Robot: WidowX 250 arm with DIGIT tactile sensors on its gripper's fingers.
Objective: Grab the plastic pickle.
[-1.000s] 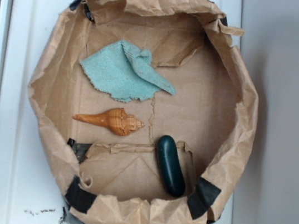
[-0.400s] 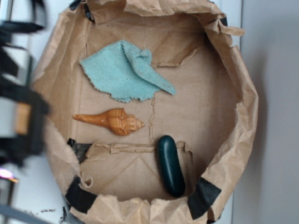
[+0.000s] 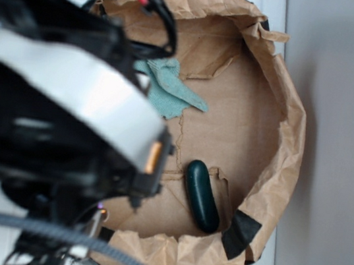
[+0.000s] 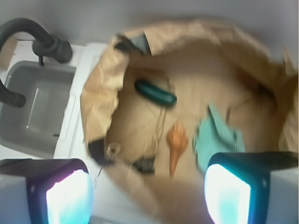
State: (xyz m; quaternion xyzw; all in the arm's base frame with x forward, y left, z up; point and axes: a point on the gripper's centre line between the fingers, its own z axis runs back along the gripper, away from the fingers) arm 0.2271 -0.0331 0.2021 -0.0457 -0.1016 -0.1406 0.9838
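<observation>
I found the plastic pickle (image 3: 202, 195) lying untouched on the floor of the brown paper bag (image 3: 285, 115), near the taped rim. The gripper (image 4: 147, 193) hung well above, fingers (image 4: 69, 196) spread wide, holding nothing (wrist view blurred). My rec.: centre over the pickle's mid-length, jaws across its narrow width, clear of seashell (image 4: 176, 140) and teal cloth (image 3: 173, 92), descend straight.
</observation>
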